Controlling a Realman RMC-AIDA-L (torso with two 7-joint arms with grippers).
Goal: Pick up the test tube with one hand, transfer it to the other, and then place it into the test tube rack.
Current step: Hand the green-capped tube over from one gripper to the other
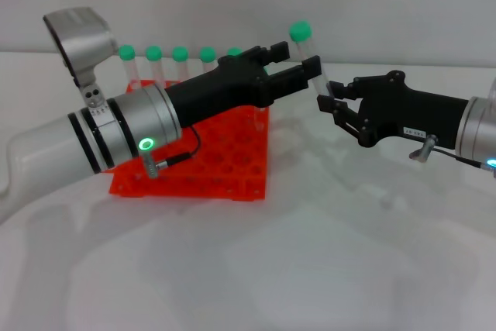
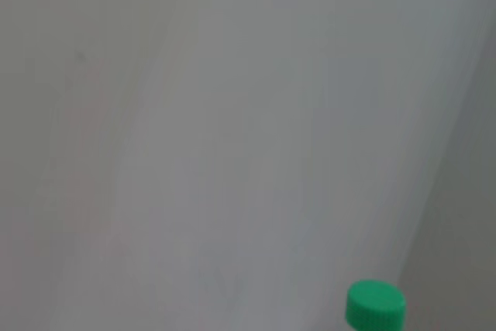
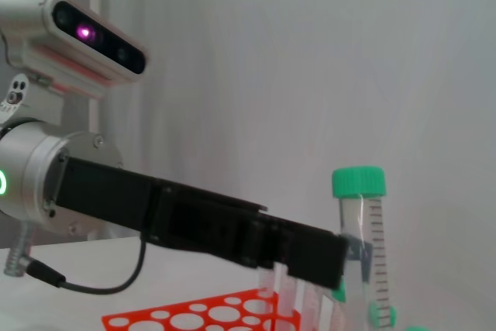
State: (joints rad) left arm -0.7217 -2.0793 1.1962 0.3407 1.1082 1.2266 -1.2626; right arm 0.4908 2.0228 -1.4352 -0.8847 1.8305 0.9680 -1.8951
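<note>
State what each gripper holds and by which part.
The right gripper holds the test tube upright by its body, below the green cap. The left gripper, just beside it, is open and holds nothing.

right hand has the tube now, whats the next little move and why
Probably close the left gripper on the tube. The tube is upright in the right gripper's fingers, cap up, out past the rack's edge, and the left gripper sits open around it, so the handover isn't done yet.
</note>
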